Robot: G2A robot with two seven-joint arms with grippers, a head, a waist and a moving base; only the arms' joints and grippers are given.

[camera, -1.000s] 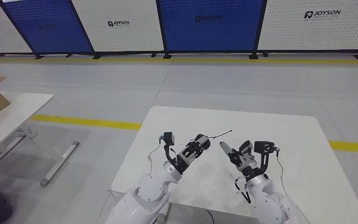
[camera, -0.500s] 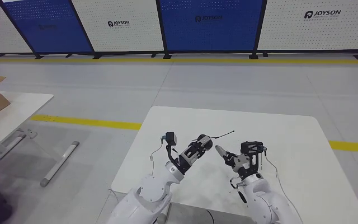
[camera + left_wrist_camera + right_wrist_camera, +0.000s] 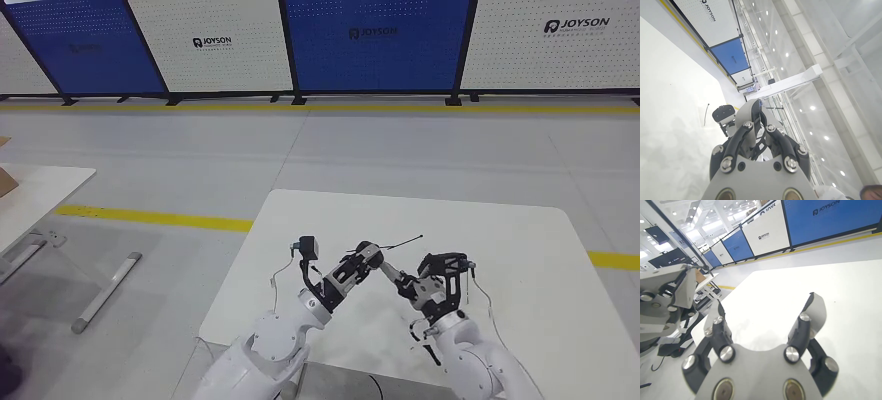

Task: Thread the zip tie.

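Zip tie (image 3: 398,241) threading has not started, by the look of it, but the set-up has tightened. Over the white table (image 3: 500,230), the right arm (image 3: 470,350) has swung in from the 3 o'clock side within the last second, and the open strip of tabletop that lay between the two grippers is gone. The left arm (image 3: 290,330) has hardly shifted. In the top view the right gripper (image 3: 766,303) now sits just beside the left gripper (image 3: 758,110), at about 4 o'clock from it, with its jaws spread wide as before and holding nothing. The left gripper's jaws are pressed together on the thin black strap near one end, holding it clear above the table. The free length runs out straight between 2 and 3 o'clock, with a small knob at its tip, which has drifted slightly toward 3 o'clock. No loop is formed. I judge that the open jaws are lining up to take the free end, so the next need is a clean pinch on a very thin, springy strip.
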